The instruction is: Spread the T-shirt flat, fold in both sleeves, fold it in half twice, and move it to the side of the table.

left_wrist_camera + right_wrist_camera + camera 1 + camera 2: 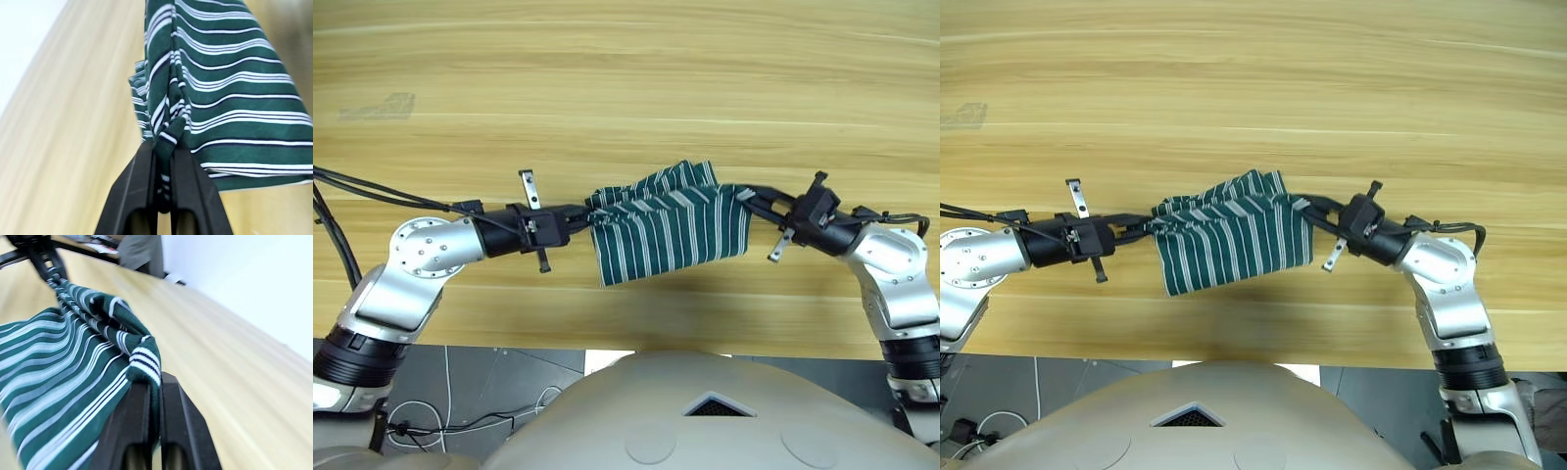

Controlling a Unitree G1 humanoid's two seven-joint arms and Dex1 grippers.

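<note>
The T-shirt (666, 220), dark green with thin white stripes, is stretched between the two grippers over the tabletop (626, 78), close to its near edge and roughly midway along it. It is bunched into folds along its top and hangs as a short, uneven panel, so neither sleeves nor collar can be picked out. The lower hem seems to hang clear of the wood, though looking down from the head it is hard to say whether it brushes the surface.

The left gripper (579, 217) holds the shirt's left end: in the left wrist view its black jaws are closed tight on a gathered ridge of cloth, which hides their inner faces. The right gripper (744, 196) holds the opposite end, its jaws likewise pinched together on a rolled striped edge, with the fabric draping away from them. Both arms come in from the near corners and are cut off by the picture edges.

Near the tabletop's far left lies a faint grey patch (377, 106), too pale to identify.
</note>
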